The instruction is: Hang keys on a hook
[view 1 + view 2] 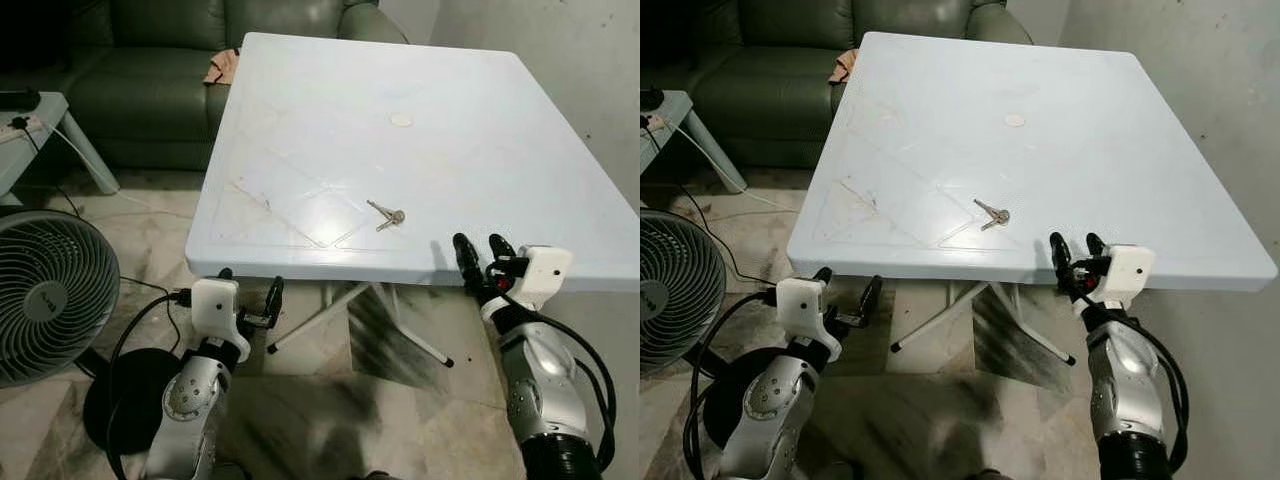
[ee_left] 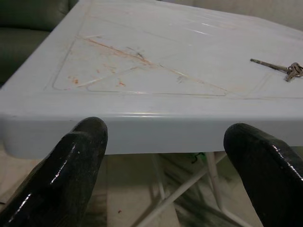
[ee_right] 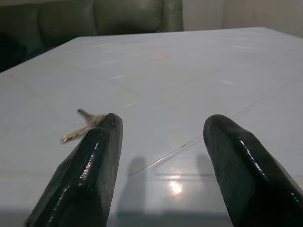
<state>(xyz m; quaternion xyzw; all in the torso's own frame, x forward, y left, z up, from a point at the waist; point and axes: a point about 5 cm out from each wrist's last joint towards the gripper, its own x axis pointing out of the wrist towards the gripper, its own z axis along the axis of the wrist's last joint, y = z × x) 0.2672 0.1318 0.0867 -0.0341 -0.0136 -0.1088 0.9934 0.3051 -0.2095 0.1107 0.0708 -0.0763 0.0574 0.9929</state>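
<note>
a: where are the keys (image 1: 386, 214) lying?

b: they are lying flat on the white table (image 1: 300, 130), near its front edge and a little left of the middle, with nothing touching them.

a: and the right pincer (image 1: 480, 251)?

b: it is hovering just at the table's front edge, right of the keys and nearer than them, its two black fingers (image 3: 90, 175) standing apart and empty.

a: the left pincer (image 1: 250, 291)?

b: it is hanging below the table's front edge, towards the left corner, spread wide and gripping nothing.

a: anything else around the table?

b: a green sofa (image 1: 150, 70) is sitting behind the table's far left corner, and a grey fan (image 1: 45, 295) is standing on the floor left of the table.
</note>
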